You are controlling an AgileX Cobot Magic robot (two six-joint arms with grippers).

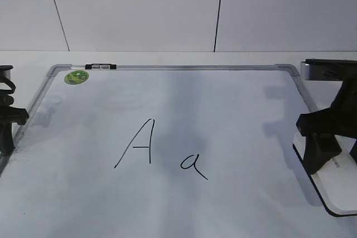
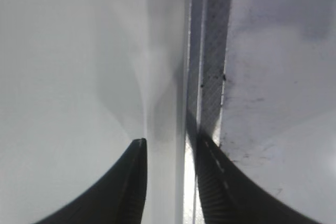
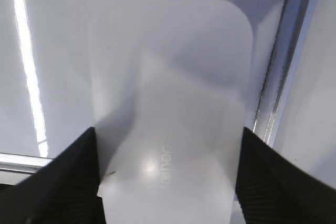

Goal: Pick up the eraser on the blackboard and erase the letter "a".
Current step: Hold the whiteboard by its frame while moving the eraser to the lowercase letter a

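a: right wrist view, entry: the right claw (image 3: 168, 177) stands spread, one finger (image 3: 63, 182) on each long side of the eraser (image 3: 173, 103). the pads look at or just beside its edges, but whether they press yet cannot be told. the eraser lies flat beneath the claw, beside the blackboard (image 3: 286, 72) frame.

b: exterior view agrees: eraser (image 1: 334, 188) under the right claw (image 1: 329, 149), at the board's (image 1: 178, 67) near right edge. the letter "a" (image 1: 192, 165) sits well off to the claw's left, just past it the capital "A" (image 1: 136, 143).

a: risks?

b: if the fingers close unevenly, the smooth block could twist or squirt out. a wide sweep could smear the capital, since the two letters sit near each other.

a: left claw (image 2: 168, 150)?

b: parted, holding nothing, over the board's left frame.

a: containers?

b: none in view. only a green sticker (image 1: 76, 77) at the far corner.
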